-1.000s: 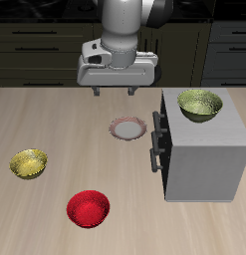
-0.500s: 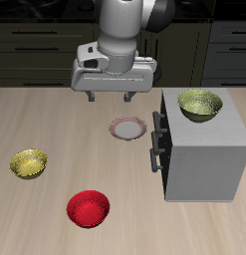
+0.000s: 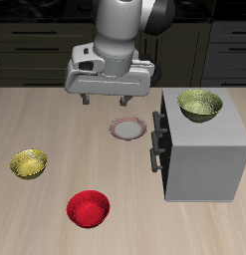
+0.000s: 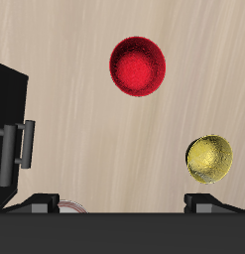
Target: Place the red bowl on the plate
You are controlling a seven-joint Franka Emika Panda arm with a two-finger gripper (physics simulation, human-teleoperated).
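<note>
The gripper (image 3: 103,100) has drifted sideways over the last second, away from the grey box-shaped cabinet (image 3: 204,159) and off the spot above the plate, while keeping its height well above the pale wood-grain surface (image 3: 55,120). Its two fingers hang spread apart with nothing between them, so it is released and empty. I read the shift as the start of the approach to the bowl: the arm is travelling, not yet descending, and the whole grasp lies ahead.

The small round glossy bright-red bowl (image 3: 88,209) sits upright on the surface near the front edge, well apart from the gripper and from everything else. In the wrist view the red bowl (image 4: 137,66) shows a finely speckled inside and a clean round rim, free on all sides. The small shallow plate with the pinkish-brown patterned rim (image 3: 127,128) lies farther back, just beside the cabinet's dark handle, bare. Two yellow-green bowls are bystanders: one (image 3: 28,163) on the surface, another (image 3: 199,105) on top of the cabinet.
</note>
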